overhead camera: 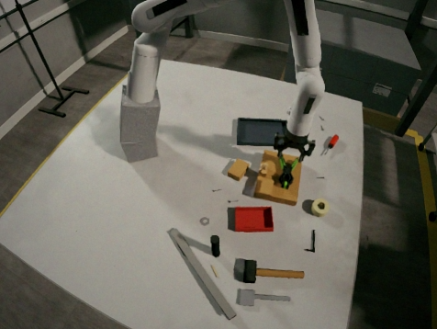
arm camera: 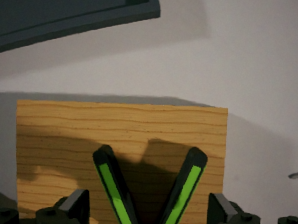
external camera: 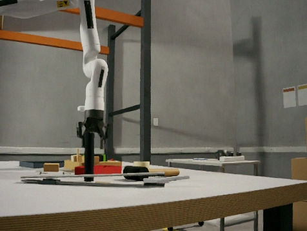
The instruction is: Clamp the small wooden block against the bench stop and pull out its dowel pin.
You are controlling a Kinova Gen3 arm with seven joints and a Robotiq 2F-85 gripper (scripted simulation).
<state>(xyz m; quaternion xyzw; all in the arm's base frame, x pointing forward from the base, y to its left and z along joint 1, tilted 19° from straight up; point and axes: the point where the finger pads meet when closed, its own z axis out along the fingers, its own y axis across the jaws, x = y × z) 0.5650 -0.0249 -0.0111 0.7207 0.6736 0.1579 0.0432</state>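
Note:
The wooden bench board (overhead camera: pixel 277 181) lies right of the table's middle and fills much of the lower half of the wrist view (arm camera: pixel 120 150). The small wooden block (overhead camera: pixel 263 169) sits on the board's left part with its dowel pin (external camera: pixel 77 151) standing upright in it. The black and green spring clamp (overhead camera: pixel 285 174) lies on the board, its two handles spread in a V (arm camera: pixel 150 185). My gripper (overhead camera: pixel 289 158) hangs straight over the clamp, open, with a finger outside each handle (arm camera: pixel 147 207). I cannot tell whether the fingers touch the handles. A loose tan block (overhead camera: pixel 238 169) lies off the board's left edge.
A dark blue tray (overhead camera: pixel 260 130) is behind the board and a red tray (overhead camera: pixel 252 219) in front. A red-handled screwdriver (overhead camera: pixel 331 141), tape roll (overhead camera: pixel 320 205), hex key (overhead camera: pixel 312 241), mallet (overhead camera: pixel 266 272), black cylinder (overhead camera: pixel 215 245), steel ruler (overhead camera: pixel 202 273) and nut (overhead camera: pixel 205 218) lie around.

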